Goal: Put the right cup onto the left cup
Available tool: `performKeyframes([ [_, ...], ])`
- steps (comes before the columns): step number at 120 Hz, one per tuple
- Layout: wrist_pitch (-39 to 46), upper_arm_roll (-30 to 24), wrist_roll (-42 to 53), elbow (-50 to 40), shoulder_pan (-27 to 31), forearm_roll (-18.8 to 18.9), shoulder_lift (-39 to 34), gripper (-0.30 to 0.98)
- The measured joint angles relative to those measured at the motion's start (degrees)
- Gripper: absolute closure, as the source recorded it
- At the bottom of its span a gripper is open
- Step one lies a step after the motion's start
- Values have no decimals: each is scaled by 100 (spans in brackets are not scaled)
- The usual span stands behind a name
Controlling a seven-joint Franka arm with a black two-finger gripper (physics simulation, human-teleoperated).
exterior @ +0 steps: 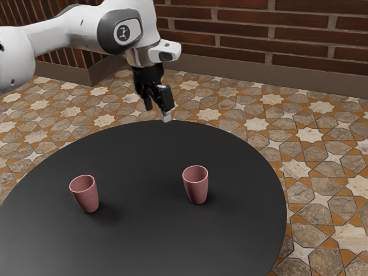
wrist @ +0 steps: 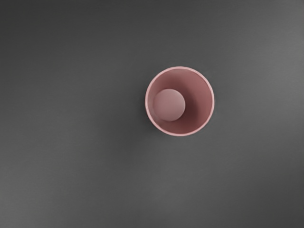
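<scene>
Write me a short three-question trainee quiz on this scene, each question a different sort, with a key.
1. True or false: the exterior view's left cup and right cup are nested.
2. The gripper is: A) gripping a cup; B) raised, holding nothing; C) resting on the table.
3. Fill in: seen from above in the wrist view, the cup's rim has a ____ outline.

Key: 1 false; 2 B; 3 round.

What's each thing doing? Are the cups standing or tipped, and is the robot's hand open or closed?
Cup at the exterior view's left, upright.
Cup at the exterior view's right, upright.
Cup in the wrist view (can't tell which), empty.
Gripper, open, nothing in its jaws.
</scene>
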Motion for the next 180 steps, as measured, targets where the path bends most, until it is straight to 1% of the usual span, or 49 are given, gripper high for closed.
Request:
performKeyframes([
  [8, 174, -52, -85, -79, -23, -3, 106, 0],
  [36, 620, -80, -444, -82, -54, 25, 864, 0],
  [63, 1050, -80, -750, -350, -133, 70, 1158, 0],
  [89, 1567, -80, -957, -388, -176, 164, 1578, 0],
  [124, 1910, -54, -1140, -398, -181, 252, 1972, 1],
  [128, 1932, -50, -1156, -398, -181, 261, 1996, 4],
  [132, 1950, -48, -1171, -398, -181, 268, 2009, 10],
  [145, 1994, -45, -1215, -425, -181, 324, 2016, 38],
  [154, 2010, -47, -1240, -431, -181, 404, 1998, 53],
  [166, 2019, -53, -1269, -439, -218, 486, 1997, 64],
  [180, 2022, -58, -1299, -482, -256, 522, 2003, 71],
])
